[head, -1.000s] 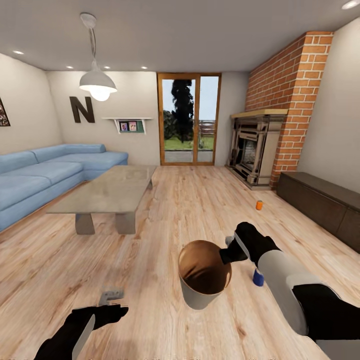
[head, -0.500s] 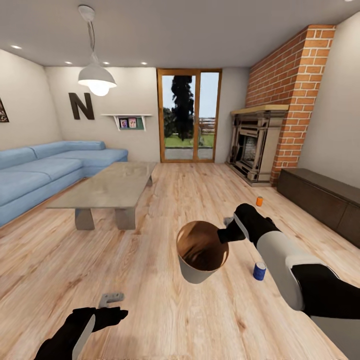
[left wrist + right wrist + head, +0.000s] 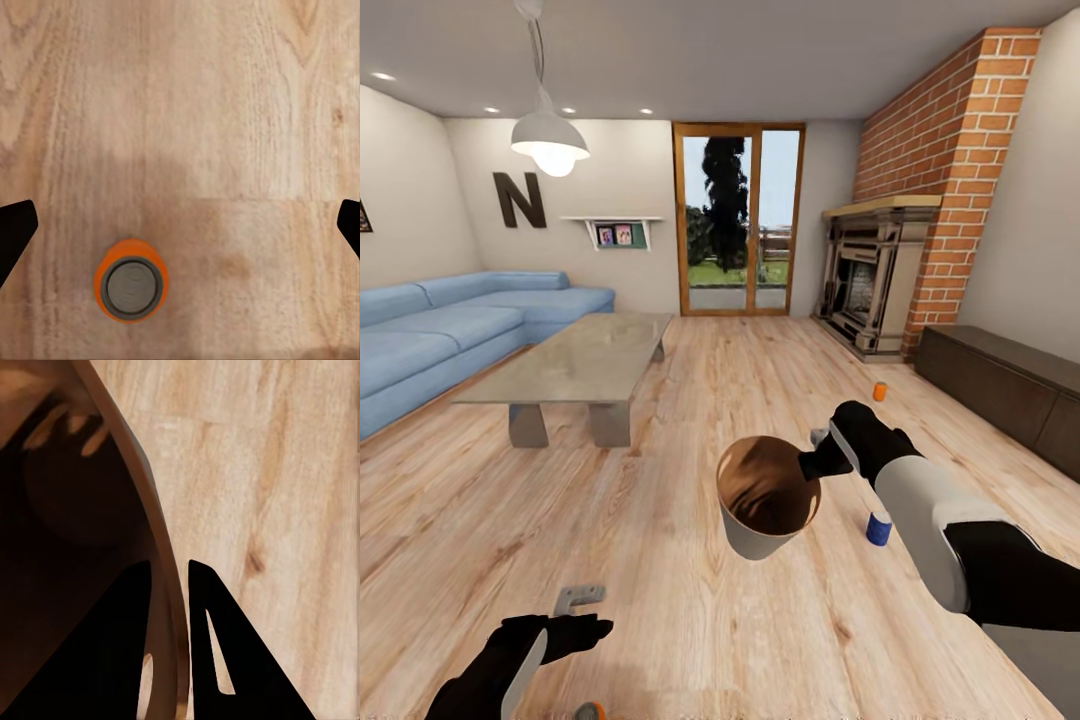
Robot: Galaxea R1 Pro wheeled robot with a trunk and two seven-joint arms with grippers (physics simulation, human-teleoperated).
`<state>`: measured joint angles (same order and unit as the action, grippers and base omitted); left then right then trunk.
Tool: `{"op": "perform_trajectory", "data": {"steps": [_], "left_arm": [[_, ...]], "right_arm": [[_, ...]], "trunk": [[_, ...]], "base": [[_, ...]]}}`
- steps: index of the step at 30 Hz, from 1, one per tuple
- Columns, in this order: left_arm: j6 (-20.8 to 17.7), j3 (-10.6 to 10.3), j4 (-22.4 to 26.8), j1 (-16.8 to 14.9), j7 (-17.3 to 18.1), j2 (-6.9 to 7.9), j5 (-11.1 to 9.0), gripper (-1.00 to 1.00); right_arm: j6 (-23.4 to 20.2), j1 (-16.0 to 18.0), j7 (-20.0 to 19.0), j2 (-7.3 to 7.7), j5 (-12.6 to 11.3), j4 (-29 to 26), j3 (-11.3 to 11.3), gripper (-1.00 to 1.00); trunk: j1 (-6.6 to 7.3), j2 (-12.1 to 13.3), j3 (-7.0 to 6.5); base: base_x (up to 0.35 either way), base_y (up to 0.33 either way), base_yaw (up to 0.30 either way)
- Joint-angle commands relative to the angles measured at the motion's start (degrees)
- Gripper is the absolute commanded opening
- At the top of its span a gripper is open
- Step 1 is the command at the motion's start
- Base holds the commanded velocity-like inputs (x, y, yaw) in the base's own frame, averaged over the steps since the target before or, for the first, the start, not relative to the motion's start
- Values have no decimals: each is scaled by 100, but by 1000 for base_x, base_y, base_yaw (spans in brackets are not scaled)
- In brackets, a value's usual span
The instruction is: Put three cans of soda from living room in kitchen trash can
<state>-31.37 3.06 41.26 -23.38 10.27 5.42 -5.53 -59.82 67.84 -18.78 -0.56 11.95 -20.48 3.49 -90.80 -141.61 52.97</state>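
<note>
right end effector: [image 3: 818, 462] black fingers pinched on the thin rim of the grey tapered bin with a wood-brown inside [image 3: 767, 503], centre of the head frame; right wrist view shows one finger [image 3: 97, 652] inside the wall and one outside, rim clamped between
bin: held off the wood floor [image 3: 690, 600], tilted so the mouth faces the camera; nothing visible inside
left end effector: [image 3: 582, 599] lower left of the head frame, above the floor; in the left wrist view the fingertips [image 3: 15, 229] sit at opposite frame edges, spread wide, gripping nothing
orange can, silver top: [image 3: 130, 280] upright on the floor, seen from above between the left fingers, lower left of the left wrist frame; a sliver [image 3: 589, 711] shows at the bottom edge of the head frame
dark blue can: [image 3: 878, 527] upright on the floor, just right of the bin, beside the right forearm
second orange can: [image 3: 879, 391] upright on the floor, right of centre, near the long dark low cabinet [image 3: 1010, 385]
room: blue sofa [image 3: 450, 335] at left, glass-topped table [image 3: 580, 365] left of centre, brick fireplace [image 3: 890, 270] upper right
</note>
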Motion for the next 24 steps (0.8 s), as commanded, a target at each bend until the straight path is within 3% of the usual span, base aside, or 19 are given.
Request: {"op": "perform_trajectory", "data": {"steps": [1,10,13,24], "left_arm": [[0,0,0,0,0,2,-1,100],[1,0,2,0,4,12,-1,100],[0,-11,-1,0,5,12,-1,100],[-22,-28,-8,0,7,12,7,100]], "right_arm": [[-18,16,-21,0,-168,-5,-32,-100],[-18,520,-19,8,-161,381,-32,-100],[-18,639,-9,-4,-165,551,-32,-100],[-18,693,29,10,-167,638,-32,-100]], "trunk": [[-21,-43,27],[-21,-43,108],[-87,-163,189],[-116,-178,532]], "base": [[0,0,0],[0,0,0],[0,0,0],[0,0,0]]}}
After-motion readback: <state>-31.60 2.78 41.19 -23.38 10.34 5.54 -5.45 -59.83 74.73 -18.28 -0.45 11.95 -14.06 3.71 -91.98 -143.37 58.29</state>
